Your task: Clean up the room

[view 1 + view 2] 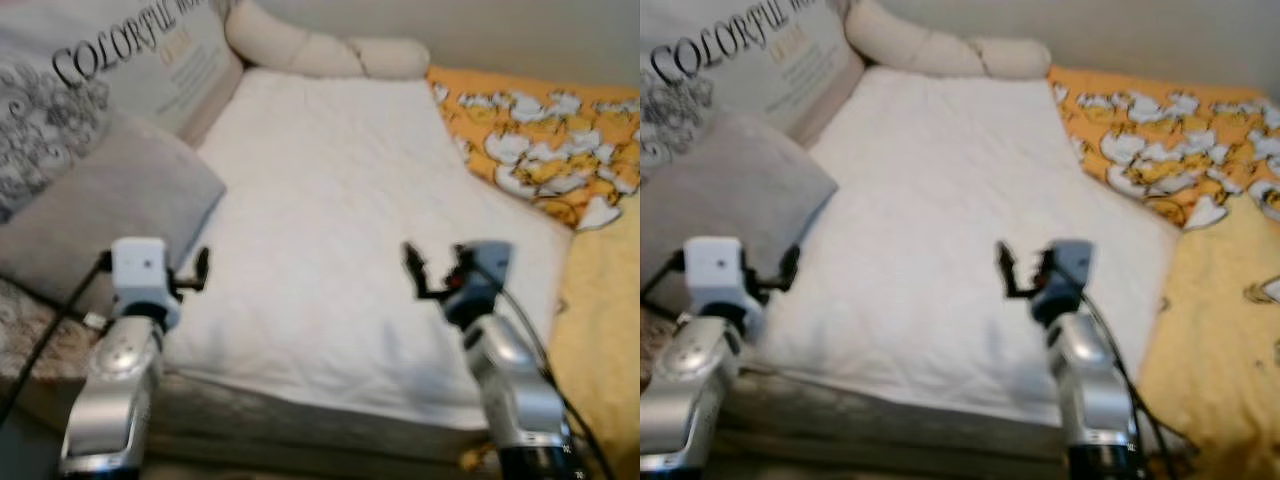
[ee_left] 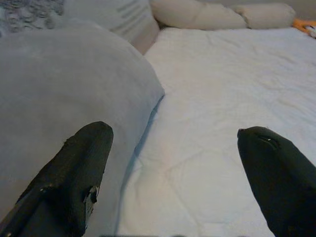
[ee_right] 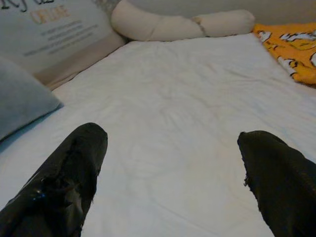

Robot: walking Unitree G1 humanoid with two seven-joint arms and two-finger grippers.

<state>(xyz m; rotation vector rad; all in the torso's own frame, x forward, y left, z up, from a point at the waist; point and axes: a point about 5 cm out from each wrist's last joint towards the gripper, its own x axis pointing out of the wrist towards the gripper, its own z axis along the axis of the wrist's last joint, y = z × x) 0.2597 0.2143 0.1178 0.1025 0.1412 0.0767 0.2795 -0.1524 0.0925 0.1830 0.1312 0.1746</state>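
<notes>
Head views: white quilt (image 1: 330, 250) spread flat on the bed, grey pillow (image 1: 110, 205) on its left edge, printed cushion (image 1: 110, 60) behind it reading "COLORFUL", smaller lines unreadable. Cream bolster (image 1: 320, 48) at the quilt's far end, orange patterned blanket (image 1: 540, 140) along its right side. Left gripper (image 1: 190, 272) over the quilt's near-left edge, right gripper (image 1: 432, 272) over the quilt's near-right part. Left wrist: fingers (image 2: 74, 173) spread, empty, over pillow and quilt. Right wrist: fingers (image 3: 69, 168) spread, empty, above quilt.
</notes>
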